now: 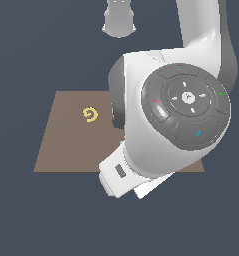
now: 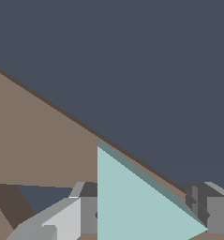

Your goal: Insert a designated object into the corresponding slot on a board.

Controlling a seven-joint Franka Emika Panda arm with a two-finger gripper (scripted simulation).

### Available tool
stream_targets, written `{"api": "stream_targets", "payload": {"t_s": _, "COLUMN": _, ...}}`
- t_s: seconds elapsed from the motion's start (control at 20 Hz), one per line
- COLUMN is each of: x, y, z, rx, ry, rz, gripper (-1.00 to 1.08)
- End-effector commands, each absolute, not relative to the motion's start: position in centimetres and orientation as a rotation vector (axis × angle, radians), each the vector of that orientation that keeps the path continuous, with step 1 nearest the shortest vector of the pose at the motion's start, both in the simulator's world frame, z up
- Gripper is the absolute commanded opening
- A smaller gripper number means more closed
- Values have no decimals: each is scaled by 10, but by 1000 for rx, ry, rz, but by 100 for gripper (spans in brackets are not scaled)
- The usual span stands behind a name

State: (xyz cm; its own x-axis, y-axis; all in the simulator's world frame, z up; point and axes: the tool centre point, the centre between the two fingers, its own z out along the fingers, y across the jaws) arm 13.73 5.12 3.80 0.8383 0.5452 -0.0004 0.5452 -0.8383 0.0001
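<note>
In the wrist view the pale teal triangle piece sits between the two grey fingers of my gripper. One fingertip touches its straight side and the other fingertip touches its point. The gripper is shut on it, close over the brown board. A dark cutout opens in the board beside one finger; its shape is cut off, so I cannot tell if it is the triangular slot. In the exterior view the arm hides the fingers, the triangle and much of the board.
A yellow spiral-shaped piece lies on the board towards the exterior view's left. The arm's large wrist joint covers the board's right part. The board's edge runs diagonally in the wrist view, with dark floor beyond it.
</note>
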Motion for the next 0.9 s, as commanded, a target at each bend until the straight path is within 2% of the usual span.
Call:
{"api": "stream_targets", "payload": {"t_s": 0.0, "x": 132, "y": 63, "z": 39, "rx": 2961, "ry": 1048, "rz": 0, "gripper": -100}}
{"api": "stream_targets", "payload": {"t_s": 0.85, "x": 93, "y": 101, "z": 41, "rx": 2659, "ry": 1673, "rz": -2, "gripper": -100}}
